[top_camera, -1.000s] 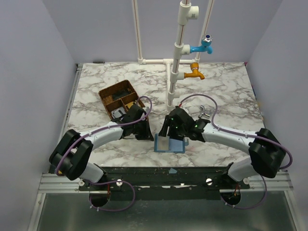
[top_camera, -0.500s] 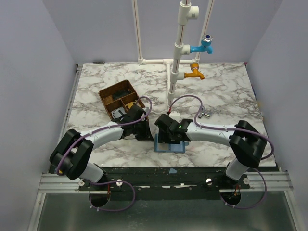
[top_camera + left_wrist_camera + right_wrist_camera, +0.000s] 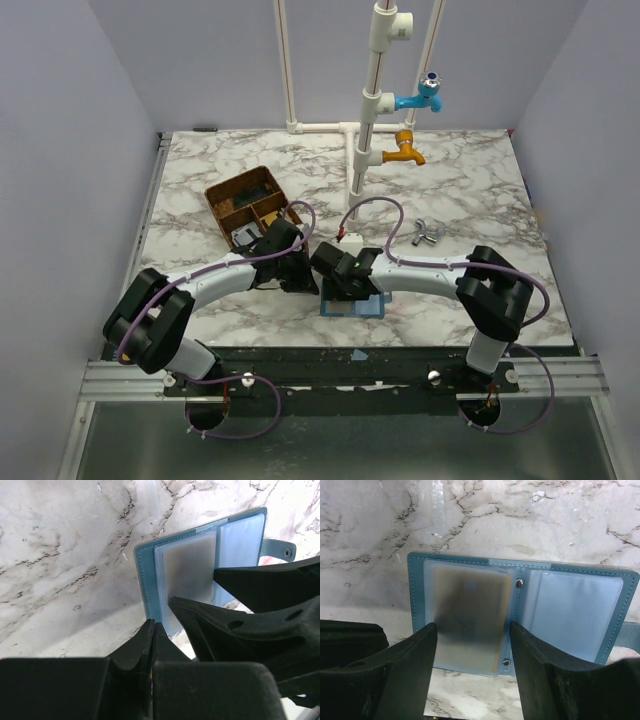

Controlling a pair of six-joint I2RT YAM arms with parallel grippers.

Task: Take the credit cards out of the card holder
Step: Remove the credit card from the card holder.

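The blue card holder lies open on the marble near the front edge, between the two grippers. In the right wrist view its left clear pocket holds a pale grey credit card; the right pocket looks plain pale blue. My right gripper is open, its fingers standing either side of the carded pocket, just above it. My left gripper is shut, its tips resting at the holder's left edge with nothing seen between them. The right gripper's fingers cross the left wrist view.
A brown divided tray stands behind the left arm. A white pipe stand with a blue tap and an orange tap rises at the back. A small metal piece lies right of centre.
The right gripper has turned and come down over the holder's left pocket, its jaws narrowing a little. The left arm and the holder have stayed put.
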